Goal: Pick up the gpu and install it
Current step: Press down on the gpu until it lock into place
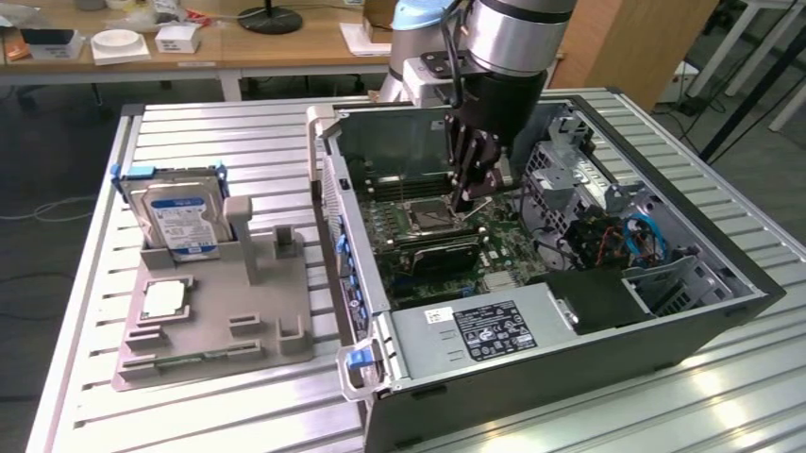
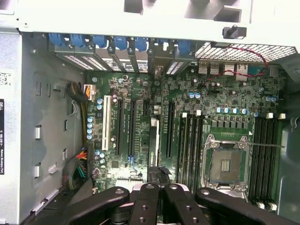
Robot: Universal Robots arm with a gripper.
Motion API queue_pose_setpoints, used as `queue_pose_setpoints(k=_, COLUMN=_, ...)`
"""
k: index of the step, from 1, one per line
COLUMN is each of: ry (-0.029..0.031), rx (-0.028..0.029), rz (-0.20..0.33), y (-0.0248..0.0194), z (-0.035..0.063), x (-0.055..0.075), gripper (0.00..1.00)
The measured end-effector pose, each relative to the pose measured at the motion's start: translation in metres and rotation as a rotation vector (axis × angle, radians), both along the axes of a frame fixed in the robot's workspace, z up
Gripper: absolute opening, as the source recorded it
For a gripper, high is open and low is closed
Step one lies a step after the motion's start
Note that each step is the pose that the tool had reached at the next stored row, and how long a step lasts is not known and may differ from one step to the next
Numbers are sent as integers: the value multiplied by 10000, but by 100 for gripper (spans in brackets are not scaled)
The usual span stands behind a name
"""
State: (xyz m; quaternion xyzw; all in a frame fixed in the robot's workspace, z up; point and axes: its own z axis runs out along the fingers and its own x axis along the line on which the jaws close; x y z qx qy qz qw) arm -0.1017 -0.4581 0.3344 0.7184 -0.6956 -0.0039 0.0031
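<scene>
The end effector (image 1: 477,193) hangs inside the open computer case (image 1: 705,311), low over the motherboard (image 2: 140,93), fingers closed and empty. The card stands edge-on among the motherboard's expansion slots, beside the empty CPU socket (image 2: 227,165). A hard drive (image 1: 180,219) sits outside the case on the worktop (image 1: 705,396).

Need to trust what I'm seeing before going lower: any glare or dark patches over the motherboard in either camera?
Exterior view: window glare streaks the metal table; the gripper shades part of the motherboard. Wrist view: motherboard evenly lit and readable, the white case edge washed out.
</scene>
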Motion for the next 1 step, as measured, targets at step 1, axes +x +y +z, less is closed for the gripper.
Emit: queue_pose_setpoints(k=1, ry=0, rx=0, rz=0, y=0, z=0, x=0, gripper=11)
